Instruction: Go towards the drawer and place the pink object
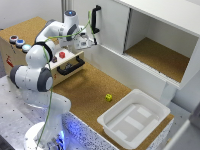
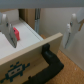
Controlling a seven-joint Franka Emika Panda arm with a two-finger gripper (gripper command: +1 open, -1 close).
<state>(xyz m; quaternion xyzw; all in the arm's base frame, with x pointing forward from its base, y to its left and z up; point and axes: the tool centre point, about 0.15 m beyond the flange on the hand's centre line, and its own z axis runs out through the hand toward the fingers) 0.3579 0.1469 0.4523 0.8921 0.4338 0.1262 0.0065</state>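
Observation:
The drawer point(image 1: 67, 62) is a pale plywood box with a long black bar handle point(image 1: 70, 66) on its front; the wrist view shows its front panel point(image 2: 30, 57) and handle point(image 2: 48, 56) too. The pink object point(image 1: 62, 54) is a small reddish block lying inside the drawer, just behind the front panel. In the wrist view the pink object point(image 2: 16, 34) rests on the drawer's pale floor close to one finger point(image 2: 7, 30). My gripper point(image 1: 87, 41) hovers above the drawer, toward the exterior view's right. The gripper point(image 2: 40, 29) is open and nothing sits between its fingers.
A white cabinet door with a vertical black handle point(image 1: 96, 20) stands open just behind the gripper. A yellow cube point(image 1: 108, 97) lies on the cork surface. A white plastic tub point(image 1: 134, 118) sits at the front right. Round buttons point(image 1: 20, 43) sit on the box at the exterior view's left.

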